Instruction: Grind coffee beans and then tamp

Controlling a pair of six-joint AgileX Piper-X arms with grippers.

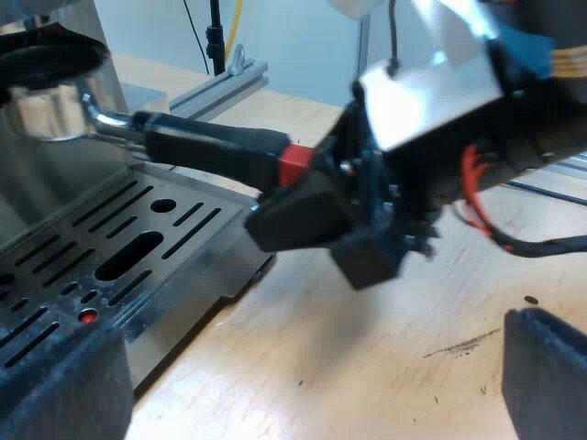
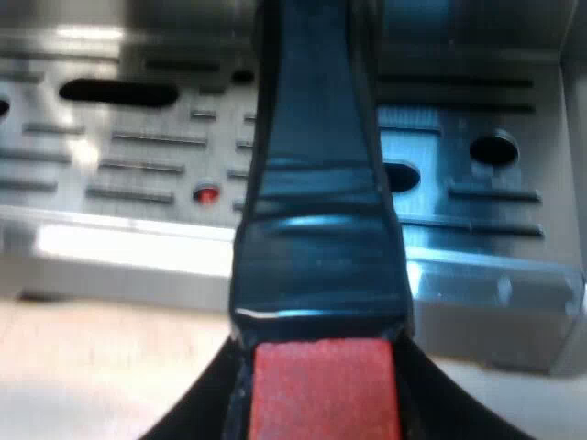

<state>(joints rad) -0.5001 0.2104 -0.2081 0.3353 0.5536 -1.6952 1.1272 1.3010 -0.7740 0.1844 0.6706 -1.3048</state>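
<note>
At machine (image 1: 64, 37) front, over the tray (image 1: 92, 243), holder (image 1: 50, 115) sits with right hand (image 1: 307, 188) clenched on its handle (image 1: 211, 151), left hand (image 1: 303, 394) released above the counter (image 1: 367, 348); likely grind step, next move calls for drawing holder out level.

Pale wooden table (image 1: 348, 367), espresso machine (image 1: 170, 240) on it

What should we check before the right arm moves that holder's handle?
1. Right gripper holds the black handle of the round metal holder: ok, jaws shut on its red end.
2. Holder locked into the silver espresso machine: cannot tell.
3. Left gripper away from the handle: ok, jaws open above the pale wooden table.
4. Grounds in the holder: cannot tell.
</note>
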